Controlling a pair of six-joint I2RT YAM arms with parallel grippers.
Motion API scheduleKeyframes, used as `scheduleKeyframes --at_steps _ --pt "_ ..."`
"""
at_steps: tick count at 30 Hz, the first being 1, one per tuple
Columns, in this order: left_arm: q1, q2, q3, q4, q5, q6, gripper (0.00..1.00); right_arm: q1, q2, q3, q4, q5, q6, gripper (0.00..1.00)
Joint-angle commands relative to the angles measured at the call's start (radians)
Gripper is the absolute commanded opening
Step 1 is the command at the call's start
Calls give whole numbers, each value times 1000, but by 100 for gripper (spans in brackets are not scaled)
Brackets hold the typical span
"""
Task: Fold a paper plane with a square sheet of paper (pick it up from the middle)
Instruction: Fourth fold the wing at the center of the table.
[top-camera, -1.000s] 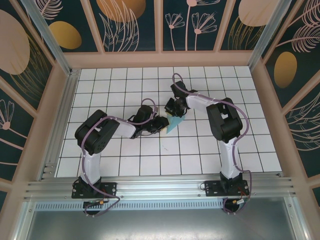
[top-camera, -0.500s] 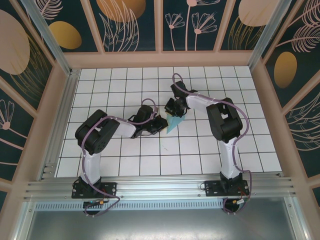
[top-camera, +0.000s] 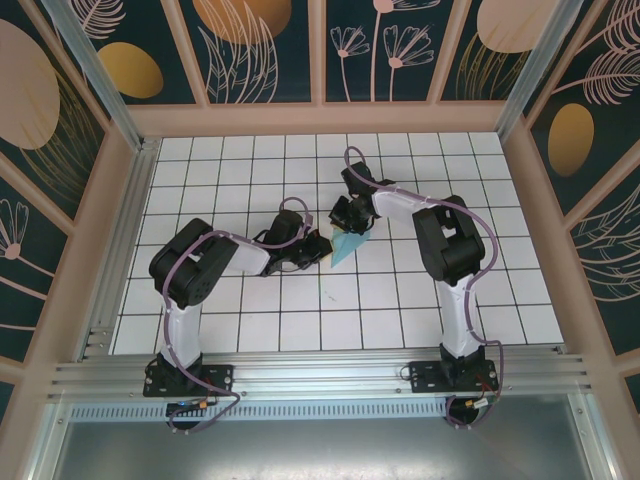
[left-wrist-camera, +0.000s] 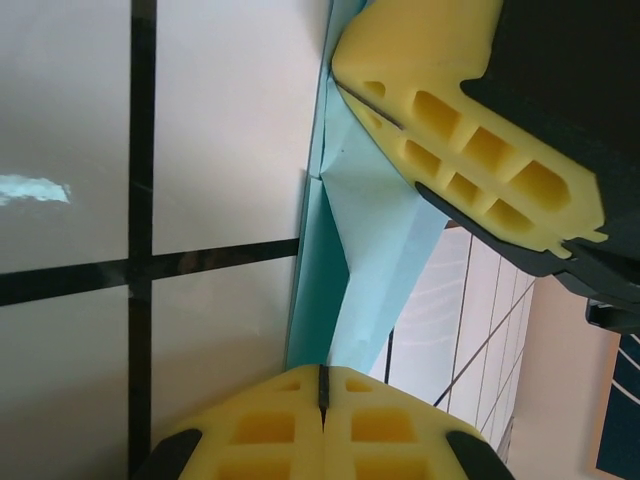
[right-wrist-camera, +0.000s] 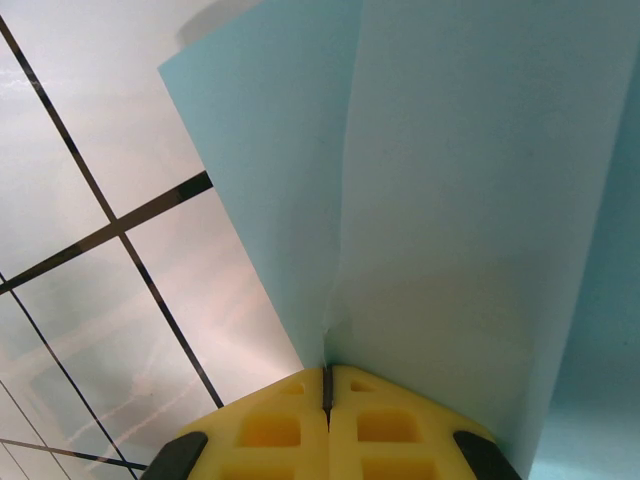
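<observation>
**Narrowing at mid-table – the paper sheet (top-camera: 346, 245) is drawing in between two claws**

Since a second ago the turquoise shape is looking slimmer from above, more of a downward-pointing wedge, while both arms are hardly shifting. It is sitting near the middle of the tiled table (top-camera: 250, 310), with the left gripper (top-camera: 318, 250) at its left edge and the right gripper (top-camera: 352, 222) at its upper end.

Up close, the left gripper's yellow pads (left-wrist-camera: 260, 430) are pressing together, with a crease of the sheet running straight into their seam, so it looks to be nipping the paper. The right gripper (right-wrist-camera: 326, 385) is doing the same, pads closed on a fold while the layers are fanning up and away from it.

To my eye this is thin, light stuff – limp across a single layer, stiffer along a crease, and easy to crumple or tear if the two arms are pulling apart. The creased, doubled edges seem the safest places to be gripping, close to the fold line, not out on a loose flap.
</observation>
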Motion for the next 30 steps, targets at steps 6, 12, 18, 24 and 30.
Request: scheduleKeyframes --at_steps 6,12,18,24,30 --pt "17 -18 -16 -18 3 35 0 -6 41 15 -53 26 -21 0" --pt "17 -12 -14 -58 -3 41 0 -7 38 50 -66 22 -39 8" --pt "17 11 -7 -123 -5 50 0 -22 6 105 -40 -14 -86 22" --pt "17 20 -1 -155 -6 52 0 -44 -69 82 -1 -54 -137 26" --pt "16 27 22 -192 -11 64 0 -57 -184 -94 59 -123 -210 21"
